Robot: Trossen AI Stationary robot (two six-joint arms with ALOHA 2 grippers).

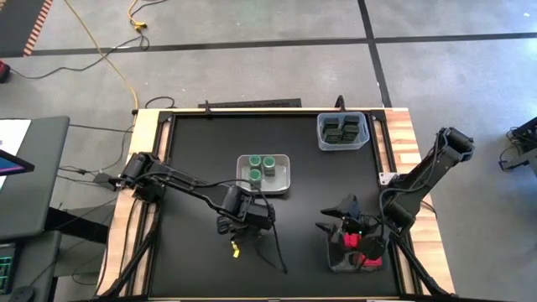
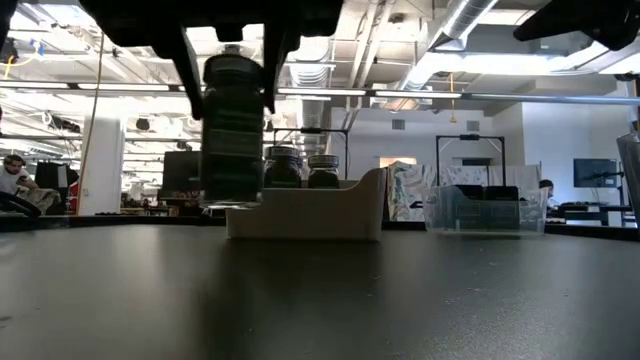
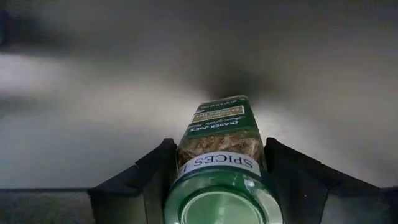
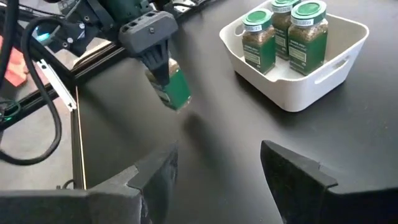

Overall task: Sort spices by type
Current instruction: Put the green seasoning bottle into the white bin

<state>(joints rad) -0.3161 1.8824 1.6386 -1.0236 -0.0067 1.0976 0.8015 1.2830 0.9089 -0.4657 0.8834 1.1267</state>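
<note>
Overhead, table-level, two wrist cameras

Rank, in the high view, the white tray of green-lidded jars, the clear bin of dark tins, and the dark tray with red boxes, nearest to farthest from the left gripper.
From the left gripper:
1. White tray, just beyond it, mid-table.
2. Dark tray, toward the right arm's side.
3. Clear bin, far right corner.

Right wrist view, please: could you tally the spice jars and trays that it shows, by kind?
Green-lidded spice jars: 4 (3 standing in the tray, 1 held by the left gripper)
White tray: 1
Total: 5
</note>
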